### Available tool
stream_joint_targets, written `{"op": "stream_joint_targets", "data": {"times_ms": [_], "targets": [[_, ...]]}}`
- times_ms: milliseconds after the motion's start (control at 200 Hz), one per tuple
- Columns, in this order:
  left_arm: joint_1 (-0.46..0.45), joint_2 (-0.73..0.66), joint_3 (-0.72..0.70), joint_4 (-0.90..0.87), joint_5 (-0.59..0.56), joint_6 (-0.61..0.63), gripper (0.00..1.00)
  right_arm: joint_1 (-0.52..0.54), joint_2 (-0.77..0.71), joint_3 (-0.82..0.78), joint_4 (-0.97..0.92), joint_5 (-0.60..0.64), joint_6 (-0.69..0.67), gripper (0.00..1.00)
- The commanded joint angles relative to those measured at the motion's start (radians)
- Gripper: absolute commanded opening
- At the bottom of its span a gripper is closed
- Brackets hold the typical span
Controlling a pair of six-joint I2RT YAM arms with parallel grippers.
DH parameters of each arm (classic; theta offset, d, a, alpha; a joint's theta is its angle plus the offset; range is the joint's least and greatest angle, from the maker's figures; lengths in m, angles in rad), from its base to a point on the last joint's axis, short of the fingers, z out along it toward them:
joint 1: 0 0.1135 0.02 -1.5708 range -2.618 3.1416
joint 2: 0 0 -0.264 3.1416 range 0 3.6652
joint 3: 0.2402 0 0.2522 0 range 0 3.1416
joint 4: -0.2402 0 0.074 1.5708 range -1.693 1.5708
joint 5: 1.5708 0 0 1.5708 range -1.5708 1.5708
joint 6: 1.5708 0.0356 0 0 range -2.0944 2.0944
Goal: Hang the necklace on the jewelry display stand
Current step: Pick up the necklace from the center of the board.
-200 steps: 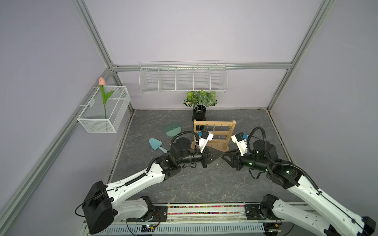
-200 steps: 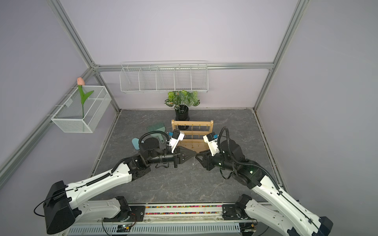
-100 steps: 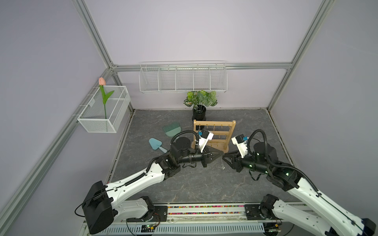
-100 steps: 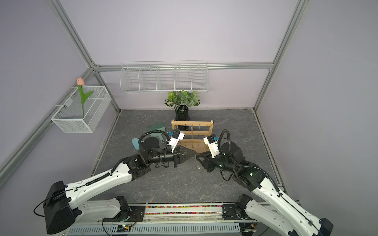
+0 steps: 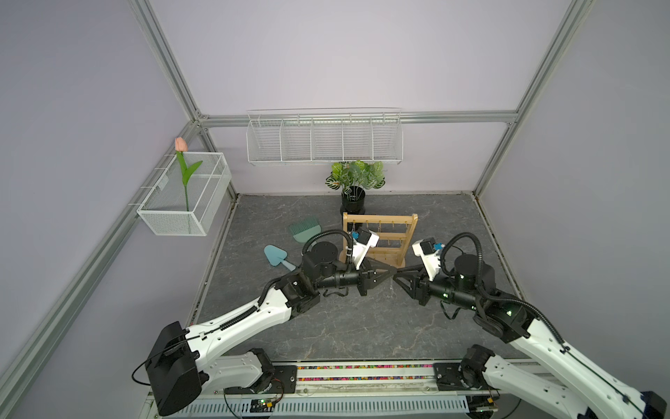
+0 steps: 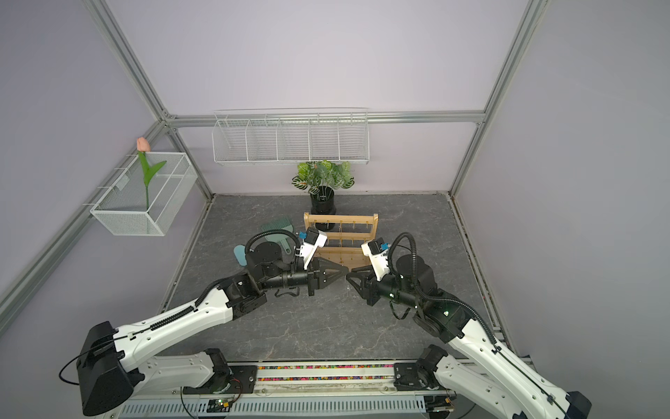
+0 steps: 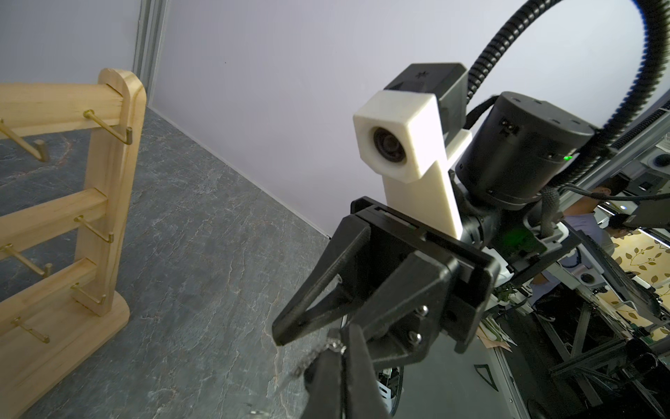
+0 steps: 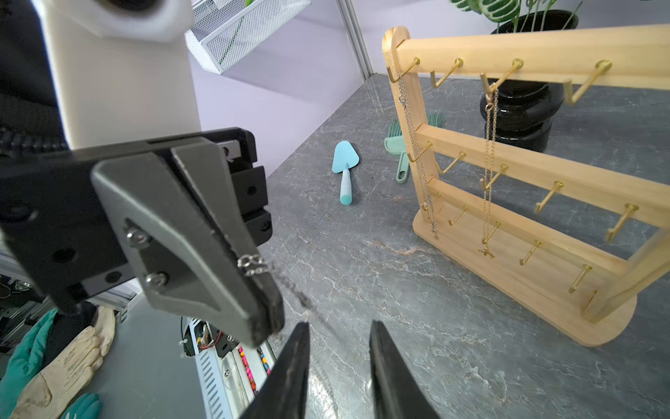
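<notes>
— Dangling from the left gripper (image 8: 268, 323), the necklace (image 8: 253, 266) is hanging as a thin silver chain, its clasp end sitting at the tips, which are pressing together and pinching it.
— Where is it hanging in relation to the rack?
— It is hanging above the grey tabletop (image 5: 344, 326), in front of the jewelry display stand (image 8: 544, 47), near it but apart, not hooked on.
— What is the right gripper doing?
— The right gripper (image 8: 340, 326) is facing the left one almost tip to tip, its jaws standing a narrow gap apart. The chain is trailing down just beside one fingertip (image 8: 302, 337); whether it is touching cannot be told.
— What is the stand carrying?
— A silver chain and a gold one (image 8: 489, 145) are hanging from hooks on its top crossbar, one at the end hook beside an upright, the other at the third hook along.
— And around it?
— A potted plant (image 5: 353, 177) is standing just behind the stand. A green brush (image 5: 306, 230) and a blue trowel (image 5: 274, 255) are lying on the tabletop to the robot's left of it. White wire baskets (image 5: 324, 139) are hanging on the walls, one holding a pink tulip (image 5: 180, 144).
</notes>
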Motion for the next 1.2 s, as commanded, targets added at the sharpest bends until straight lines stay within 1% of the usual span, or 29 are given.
{"op": "stream_joint_targets", "data": {"times_ms": [0, 305, 535, 660, 1195], "targets": [[0.0, 0.0, 0.039, -0.007, 0.015, 0.007, 0.01, -0.004, -0.005, -0.018, 0.046, -0.014, -0.038, 0.31], [-0.001, -0.001, 0.045, -0.007, 0.026, 0.005, 0.01, -0.009, -0.005, -0.04, 0.093, -0.041, -0.041, 0.28], [-0.001, 0.0, 0.048, -0.008, 0.03, 0.006, 0.01, -0.008, -0.001, -0.044, 0.107, -0.034, -0.038, 0.27], [-0.001, -0.001, 0.048, -0.009, 0.034, 0.006, 0.01, -0.01, 0.0, -0.045, 0.106, -0.029, -0.038, 0.24], [0.0, -0.001, 0.049, -0.005, 0.044, 0.006, 0.02, -0.011, 0.014, -0.055, 0.137, -0.034, -0.034, 0.24]]}}
